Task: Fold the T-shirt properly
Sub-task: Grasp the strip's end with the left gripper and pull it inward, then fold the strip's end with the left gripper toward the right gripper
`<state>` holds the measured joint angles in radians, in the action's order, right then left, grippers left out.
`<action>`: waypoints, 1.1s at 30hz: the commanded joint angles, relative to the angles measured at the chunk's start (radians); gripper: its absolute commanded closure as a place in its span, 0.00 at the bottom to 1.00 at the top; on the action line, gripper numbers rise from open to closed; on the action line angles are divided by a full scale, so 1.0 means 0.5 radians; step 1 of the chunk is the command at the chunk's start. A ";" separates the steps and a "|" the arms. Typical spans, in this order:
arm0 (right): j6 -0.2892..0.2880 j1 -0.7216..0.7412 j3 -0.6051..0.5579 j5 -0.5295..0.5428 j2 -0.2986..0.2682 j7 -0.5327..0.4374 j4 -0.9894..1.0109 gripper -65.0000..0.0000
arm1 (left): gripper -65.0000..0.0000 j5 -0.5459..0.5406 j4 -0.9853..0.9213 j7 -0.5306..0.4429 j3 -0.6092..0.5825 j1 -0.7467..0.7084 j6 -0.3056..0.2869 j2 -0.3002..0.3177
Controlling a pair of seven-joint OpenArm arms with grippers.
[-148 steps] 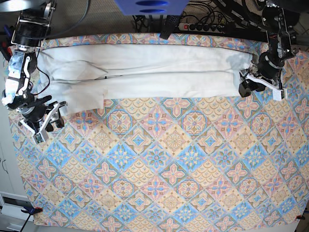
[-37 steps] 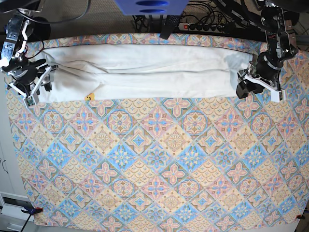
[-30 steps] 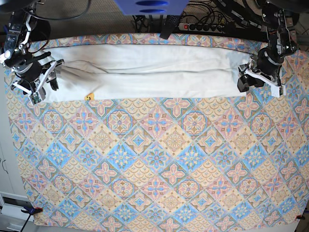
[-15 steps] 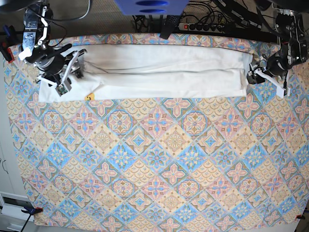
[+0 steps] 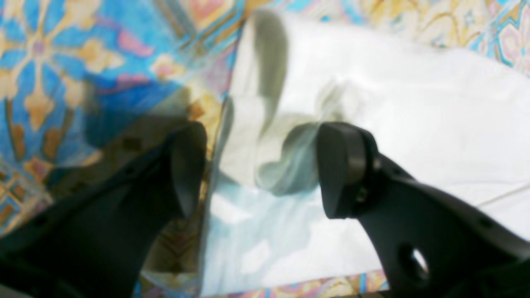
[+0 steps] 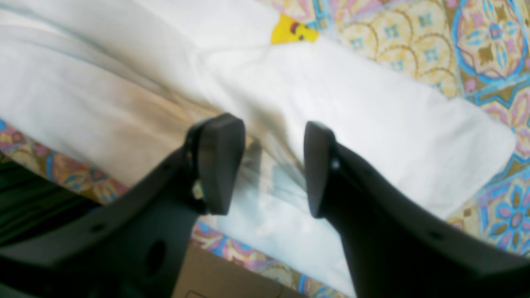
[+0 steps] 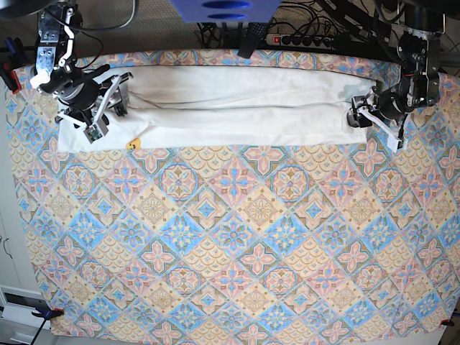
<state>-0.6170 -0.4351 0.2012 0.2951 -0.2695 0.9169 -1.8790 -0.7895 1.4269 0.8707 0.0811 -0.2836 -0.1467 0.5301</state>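
garment under inspection, a long white cotton t-shirt (image 7: 237,108) folded into a narrow band, lies along the far edge of the patterned blue, pink and yellow tablecloth (image 7: 237,244), a small yellow scrap of print (image 6: 293,32) showing at its near hem. left gripper (image 5: 261,169) stands wide over the shirt's end edge, nothing clamped. right gripper (image 6: 273,165) hangs part-open above the opposite end, holding nothing.

No readable text, label or number anywhere
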 commanded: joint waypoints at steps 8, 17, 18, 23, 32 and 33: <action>-0.004 0.006 0.004 0.022 -0.024 -0.034 -0.033 0.59 | 0.37 -0.074 0.029 0.031 -0.139 -0.042 -0.055 -0.086; -0.004 0.006 0.004 0.022 -0.024 -0.034 -0.033 0.59 | 0.45 -0.150 0.167 0.031 -0.130 -0.112 -0.257 -0.104; -0.004 0.006 0.004 0.022 -0.024 -0.034 -0.033 0.59 | 0.50 -0.147 0.164 0.022 -0.130 -0.109 -0.257 -0.104; -0.004 0.006 0.007 0.022 -0.024 -0.034 -0.037 0.59 | 0.87 -0.141 0.161 0.012 -0.047 -0.106 -0.257 -0.104; -0.004 0.006 0.004 0.022 -0.024 -0.034 -0.040 0.59 | 0.98 -0.061 0.103 0.015 0.435 -0.109 -0.257 -0.067; -0.004 0.006 0.004 0.022 -0.024 -0.034 -0.040 0.59 | 0.98 -0.031 0.063 0.012 0.475 -0.103 -0.257 -0.052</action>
<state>-0.6170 -0.4351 0.1989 0.2955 -0.2695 0.9173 -1.8793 -0.8005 1.4490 0.8906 0.3065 -0.3370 -0.2714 0.4828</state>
